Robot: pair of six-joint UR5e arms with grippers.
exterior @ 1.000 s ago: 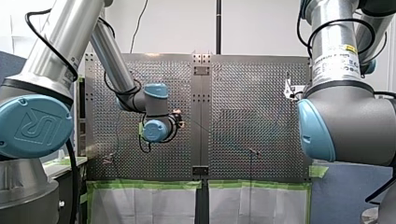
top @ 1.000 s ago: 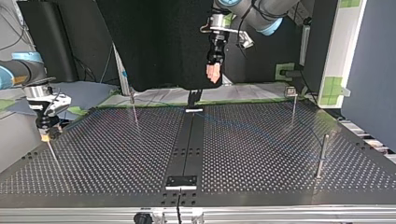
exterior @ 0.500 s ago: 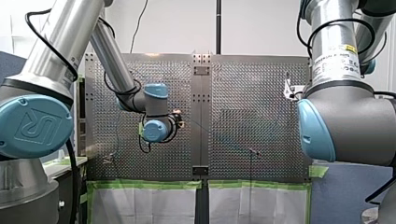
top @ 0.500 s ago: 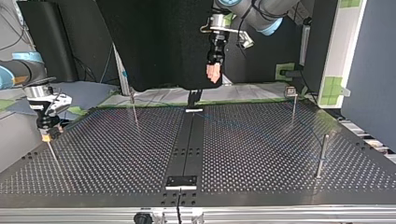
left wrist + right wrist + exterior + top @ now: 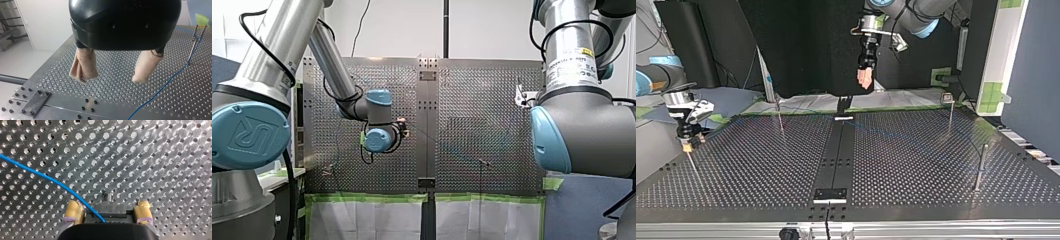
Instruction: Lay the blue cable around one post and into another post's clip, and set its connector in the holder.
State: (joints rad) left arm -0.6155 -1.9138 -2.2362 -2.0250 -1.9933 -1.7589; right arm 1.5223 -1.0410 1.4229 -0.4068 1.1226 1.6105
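Your right gripper (image 5: 108, 206) is clamped on the connector (image 5: 110, 213), low over the table (image 5: 150, 157). The cable (image 5: 50, 178) trails away past one pad. Lower it level, without tugging the cable. Your left gripper (image 5: 110, 79) hangs released and empty.

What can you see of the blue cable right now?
The blue cable is a thin, flexible wire lying slack on the perforated table. In the right wrist view one end runs in under my right gripper, its connector hidden. In the left wrist view it curves across the plate up to a forked post.
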